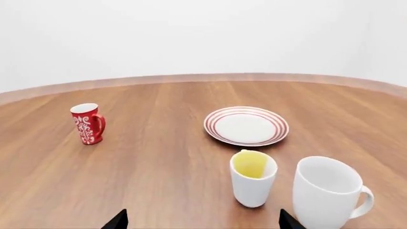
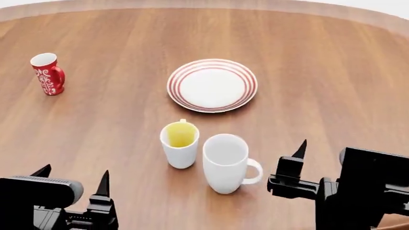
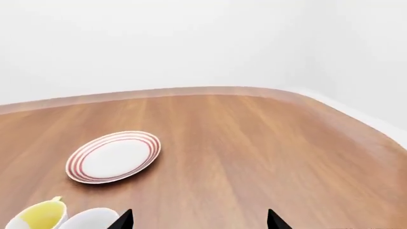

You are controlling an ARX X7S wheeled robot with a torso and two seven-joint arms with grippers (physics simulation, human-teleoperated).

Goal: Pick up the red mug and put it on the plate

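Note:
The red mug (image 2: 49, 73) with white swirls stands upright at the far left of the wooden table, handle to the right; it also shows in the left wrist view (image 1: 87, 123). The plate (image 2: 212, 85), white with red rings, lies near the table's middle and is empty; it shows too in the left wrist view (image 1: 246, 125) and the right wrist view (image 3: 114, 156). My left gripper (image 2: 73, 173) is open and empty at the near left, well short of the red mug. My right gripper (image 2: 321, 151) is open and empty at the near right. Both show open in their wrist views (image 1: 202, 220) (image 3: 199, 220).
A white mug with a yellow inside (image 2: 179, 143) and a larger plain white mug (image 2: 226, 162) stand side by side between the plate and my grippers. The table's (image 2: 332, 67) curved far edge runs along the top of the head view.

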